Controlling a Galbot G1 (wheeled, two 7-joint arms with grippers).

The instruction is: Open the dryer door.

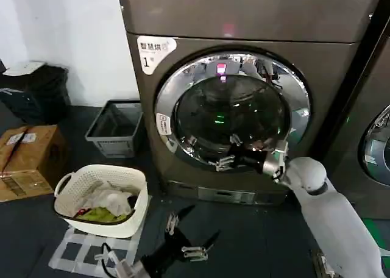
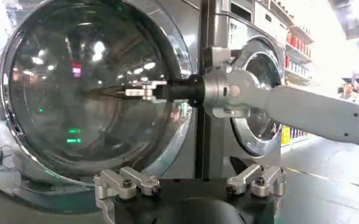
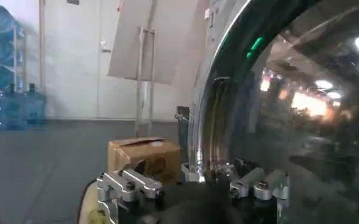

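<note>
The dryer door [image 1: 183, 89] is a round chrome ring around dark glass, on the brown-grey machine with the white "1" sticker [image 1: 153, 49]. It looks closed. My right gripper [image 1: 226, 151] reaches across the door's lower glass, open, with nothing held. In the left wrist view the right gripper [image 2: 115, 92] hovers in front of the door [image 2: 21, 36]. The right wrist view looks along the door's chrome ring [image 3: 199, 122], which runs close between the spread jaws. My left gripper [image 1: 198, 224] is held level at about the door's height before the machine, open and empty.
A white laundry basket [image 1: 67, 189] with clothes sits on the floor at left, a grey crate [image 1: 116, 128] behind it and a cardboard box [image 1: 27, 159] farther left. A second grey machine [image 1: 375, 125] stands to the right.
</note>
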